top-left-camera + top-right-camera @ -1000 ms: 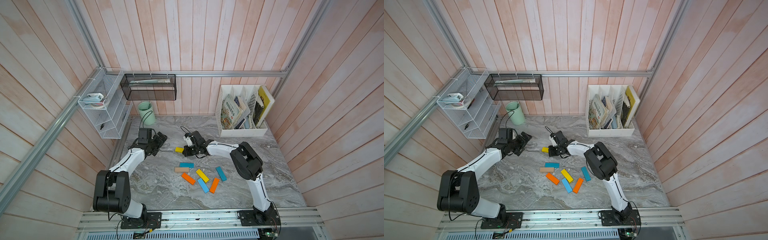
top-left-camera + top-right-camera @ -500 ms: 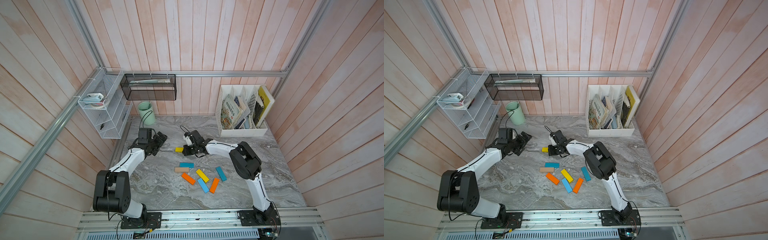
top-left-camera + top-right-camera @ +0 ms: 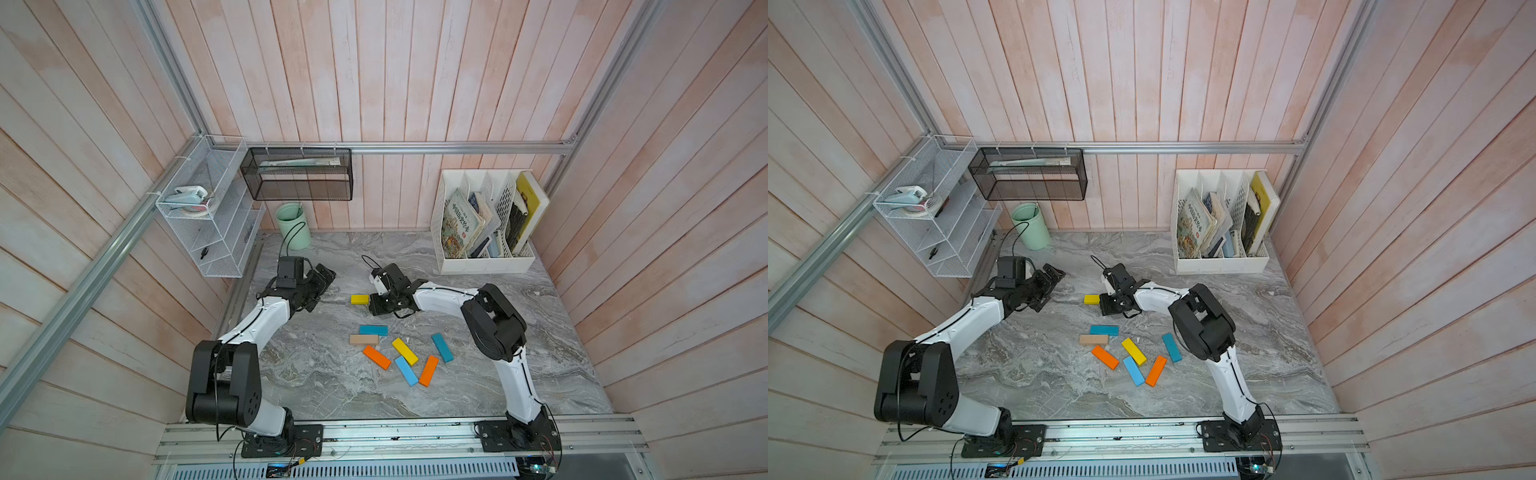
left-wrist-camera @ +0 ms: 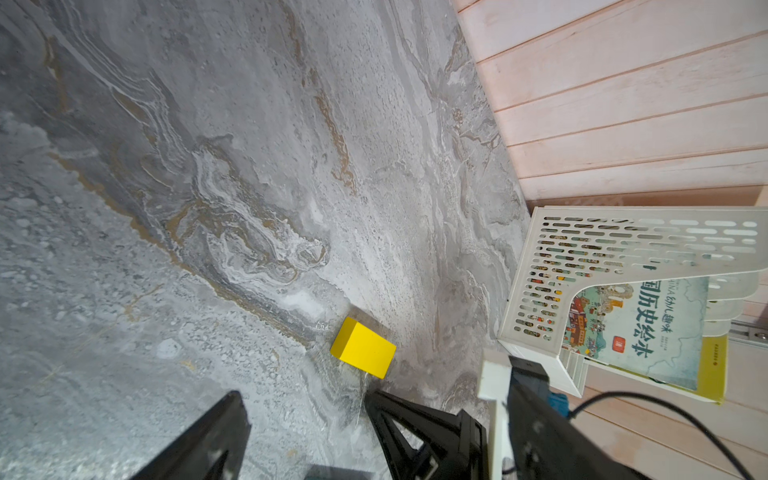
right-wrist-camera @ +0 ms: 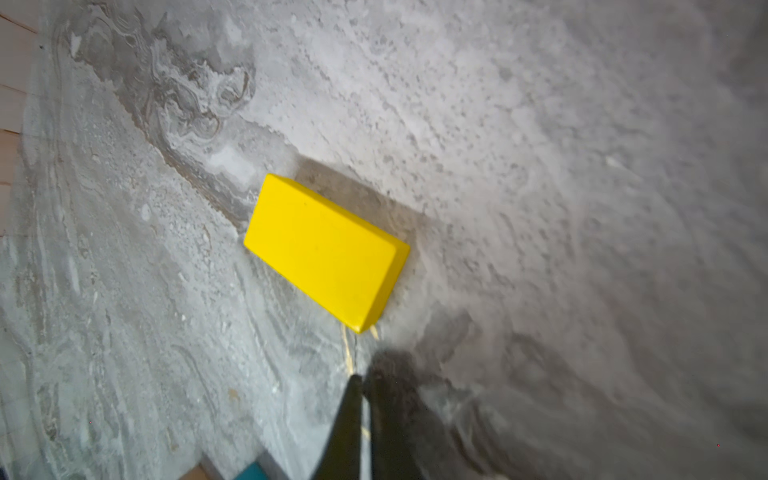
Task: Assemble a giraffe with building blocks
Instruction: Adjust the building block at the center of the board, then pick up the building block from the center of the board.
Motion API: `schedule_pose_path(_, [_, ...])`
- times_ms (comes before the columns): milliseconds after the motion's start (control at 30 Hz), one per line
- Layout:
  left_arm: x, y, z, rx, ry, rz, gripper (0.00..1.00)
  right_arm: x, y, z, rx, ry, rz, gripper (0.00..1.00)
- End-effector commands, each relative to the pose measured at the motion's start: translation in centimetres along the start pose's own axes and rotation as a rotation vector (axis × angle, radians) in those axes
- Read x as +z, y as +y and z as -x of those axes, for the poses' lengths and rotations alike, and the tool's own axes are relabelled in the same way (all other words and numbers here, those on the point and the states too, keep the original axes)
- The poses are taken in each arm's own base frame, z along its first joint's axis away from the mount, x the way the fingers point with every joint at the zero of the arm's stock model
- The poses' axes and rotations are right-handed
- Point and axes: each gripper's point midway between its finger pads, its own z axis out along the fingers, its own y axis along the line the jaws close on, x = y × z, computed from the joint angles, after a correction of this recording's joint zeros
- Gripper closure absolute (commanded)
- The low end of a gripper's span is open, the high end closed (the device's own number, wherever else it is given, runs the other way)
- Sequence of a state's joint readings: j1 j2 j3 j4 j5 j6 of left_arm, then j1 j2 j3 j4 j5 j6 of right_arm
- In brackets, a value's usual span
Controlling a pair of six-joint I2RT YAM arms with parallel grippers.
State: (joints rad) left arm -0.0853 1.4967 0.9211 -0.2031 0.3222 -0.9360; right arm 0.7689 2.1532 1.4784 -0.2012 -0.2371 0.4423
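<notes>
Right gripper (image 5: 362,382) sits just beside the yellow block (image 5: 324,249) mid-frame, fingers nearly together, grasping nothing. Left gripper (image 3: 322,280) is spread wide, empty.

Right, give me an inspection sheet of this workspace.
Surface: marble table, no spills seen.
Job's things: yellow block lying apart; seven blocks loose nearer the front; nothing assembled.
Clutter: cup, book rack, wire shelf, mesh basket.
Pincers: left pincer open, empty; right pincer beside yellow block, jaws close together, empty.
Cables: wrist cable loops by cup.
Surroundings: plank walls; nothing seen amiss.
</notes>
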Motion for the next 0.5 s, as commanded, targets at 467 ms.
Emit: schedule_pose_path(467, [-3.2,-0.8,-3.2,0.131,0.068,-0.086,0.00,-9.4,-0.8,-7.9,-0.567,0.255,-0.377,0.48])
